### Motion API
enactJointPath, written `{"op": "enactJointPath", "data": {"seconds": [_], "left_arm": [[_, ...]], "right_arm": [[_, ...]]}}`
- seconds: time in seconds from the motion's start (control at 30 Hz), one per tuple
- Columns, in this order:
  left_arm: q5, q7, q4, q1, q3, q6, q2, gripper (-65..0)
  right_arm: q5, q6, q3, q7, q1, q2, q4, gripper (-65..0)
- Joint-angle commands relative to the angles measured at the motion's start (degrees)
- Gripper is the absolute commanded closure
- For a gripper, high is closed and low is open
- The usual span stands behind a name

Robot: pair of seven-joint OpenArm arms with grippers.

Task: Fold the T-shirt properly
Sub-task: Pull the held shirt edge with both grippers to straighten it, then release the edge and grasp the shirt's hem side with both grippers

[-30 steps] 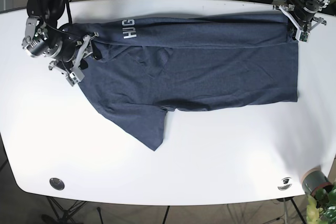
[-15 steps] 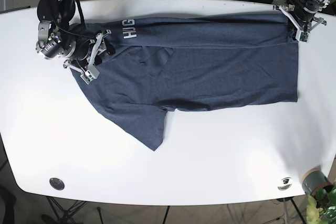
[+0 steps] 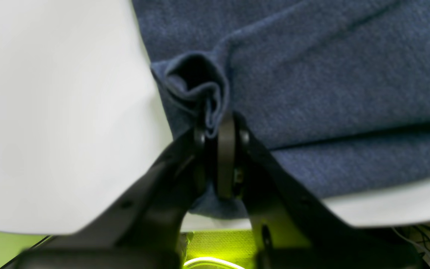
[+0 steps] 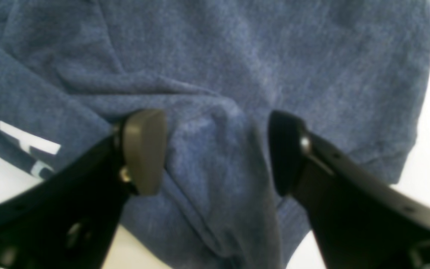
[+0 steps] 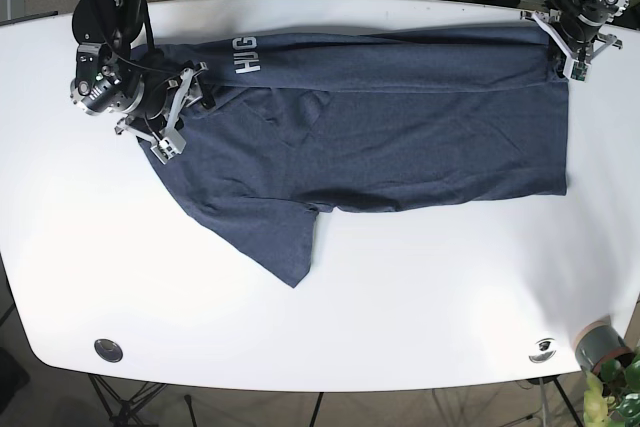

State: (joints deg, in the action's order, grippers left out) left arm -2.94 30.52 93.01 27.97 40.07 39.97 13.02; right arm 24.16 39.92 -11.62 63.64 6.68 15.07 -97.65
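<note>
Left wrist: the left gripper (image 3: 220,149) pinches the shirt (image 3: 312,74) hem, anchoring that corner.

Right wrist: the right gripper (image 4: 215,149) gapes wide over a wrinkle, probably lining up a grasp.

Base: the shirt lies half-folded across the table (image 5: 420,307).

You've got one T-shirt (image 5: 380,117) on one white counter (image 5: 430,297). It's navy and carries one patch of white lettering (image 5: 246,54) near the collar end.

Two arms are in frame, so two tools: one left tool (image 5: 567,50) at the shirt's far corner, and one right tool (image 5: 178,107) at the lettered end. Each wrist view shows one tool with two fingers: left tool (image 3: 220,140), right tool (image 4: 215,149).

On the counter's near edge you can count two small round fittings: one (image 5: 108,350) on one side, one (image 5: 543,348) on the other.

One grey cylinder (image 5: 598,344) and one green plant (image 5: 612,392) sit by the corner.
</note>
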Motion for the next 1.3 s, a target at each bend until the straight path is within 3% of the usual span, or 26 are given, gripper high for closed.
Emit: {"op": "enactJointPath", "data": {"seconds": [0.0, 0.33, 0.6, 0.7, 1.07, 1.27], "left_arm": [[0.2, -0.1, 0.6, -0.4, 0.2, 0.0, 0.7, 0.0], [0.2, -0.1, 0.6, -0.6, 0.2, 0.0, 0.7, 0.0], [0.2, 0.0, 0.6, -0.6, 0.2, 0.0, 0.7, 0.0], [0.2, 0.0, 0.6, -0.6, 0.2, 0.0, 0.7, 0.0], [0.3, 0.0, 0.5, -0.5, 0.2, 0.0, 0.7, 0.0], [0.3, 0.0, 0.5, -0.5, 0.2, 0.0, 0.8, 0.0]], "right_arm": [[0.6, 0.08, -0.2, -2.0, -0.7, 0.6, -0.7, -34.1], [0.5, 0.08, 1.7, -4.2, -0.5, 0.6, 2.0, -31.2], [0.5, 0.08, 1.5, -4.3, -0.5, 0.6, 1.8, -2.2], [0.5, 0.08, 1.2, -4.3, -0.5, 0.6, 1.8, -2.1], [0.8, 0.08, -9.1, -4.3, -0.2, 0.6, -3.7, -2.1], [0.6, 0.08, -10.1, -4.3, -1.8, 0.7, -3.5, -2.1]]}}
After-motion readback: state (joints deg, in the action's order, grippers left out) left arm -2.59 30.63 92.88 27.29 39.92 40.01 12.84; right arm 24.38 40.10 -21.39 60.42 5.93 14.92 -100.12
